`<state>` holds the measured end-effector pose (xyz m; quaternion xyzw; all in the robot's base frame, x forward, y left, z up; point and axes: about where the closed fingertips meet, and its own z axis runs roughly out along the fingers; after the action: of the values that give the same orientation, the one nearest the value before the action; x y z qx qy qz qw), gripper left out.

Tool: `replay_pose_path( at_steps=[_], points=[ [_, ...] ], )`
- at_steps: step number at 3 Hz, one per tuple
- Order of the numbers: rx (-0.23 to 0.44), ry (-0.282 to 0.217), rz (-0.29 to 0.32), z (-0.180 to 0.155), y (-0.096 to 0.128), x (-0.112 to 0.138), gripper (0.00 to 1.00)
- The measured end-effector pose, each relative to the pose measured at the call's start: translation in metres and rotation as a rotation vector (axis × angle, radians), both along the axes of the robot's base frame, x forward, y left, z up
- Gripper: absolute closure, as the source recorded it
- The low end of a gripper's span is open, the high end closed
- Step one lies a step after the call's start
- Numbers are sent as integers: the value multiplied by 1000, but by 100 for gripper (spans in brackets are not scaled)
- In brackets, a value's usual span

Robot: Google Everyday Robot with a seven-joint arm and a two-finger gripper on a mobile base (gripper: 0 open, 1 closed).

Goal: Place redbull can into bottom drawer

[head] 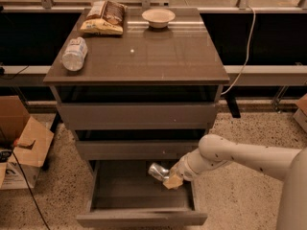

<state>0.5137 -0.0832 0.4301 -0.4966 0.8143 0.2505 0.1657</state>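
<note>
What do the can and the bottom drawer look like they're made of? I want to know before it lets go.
The can is shiny silver with bright glints, so it is likely thin metal. The gripper holds it over the right side of the open drawer. The bottom drawer is matte grey-brown with flat, even panels, probably laminate or painted board; the look does not settle which.
</note>
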Motion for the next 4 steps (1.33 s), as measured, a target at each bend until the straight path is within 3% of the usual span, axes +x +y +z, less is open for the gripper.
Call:
replay_pose_path(
  at_steps=[2, 4],
  points=[
    [13, -16, -4, -57, 4, 16, 100],
    [-3, -93, -84, -129, -11, 39, 100]
  ],
)
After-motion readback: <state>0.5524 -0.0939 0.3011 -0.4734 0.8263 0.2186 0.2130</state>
